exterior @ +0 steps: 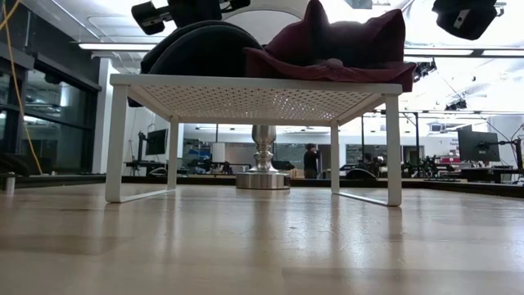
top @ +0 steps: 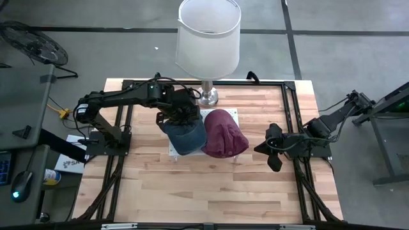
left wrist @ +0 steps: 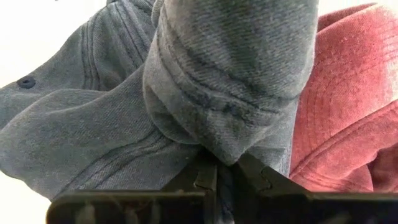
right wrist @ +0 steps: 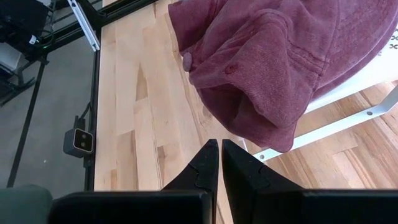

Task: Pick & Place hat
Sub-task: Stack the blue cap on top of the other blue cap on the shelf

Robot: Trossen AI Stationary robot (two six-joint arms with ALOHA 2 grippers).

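Left wrist view shows my left claw [left wrist: 225, 169] pinched shut on the blue cap [left wrist: 124, 124] atop the white rack [top: 231, 114]; soft, light denim, so I grip its folded edge.

In the overhead view the rack [top: 231, 114] in the frame's centre is almost wholly covered by the blue hat [top: 187, 136] and the red hat [top: 223, 133]; only white strips at its edges show. The left gripper [top: 181, 114] hides part of the blue hat's top. The lamp [top: 208, 38] shade, upper centre, is cut by the top edge and masks its own stem.

In the low view both arms are cropped at the top edge. A person [exterior: 311, 161] beyond the lamp base is too small to make out.

In the left wrist view both hats run off the frame, and the fingertips [left wrist: 245, 167] are buried in blue cloth.
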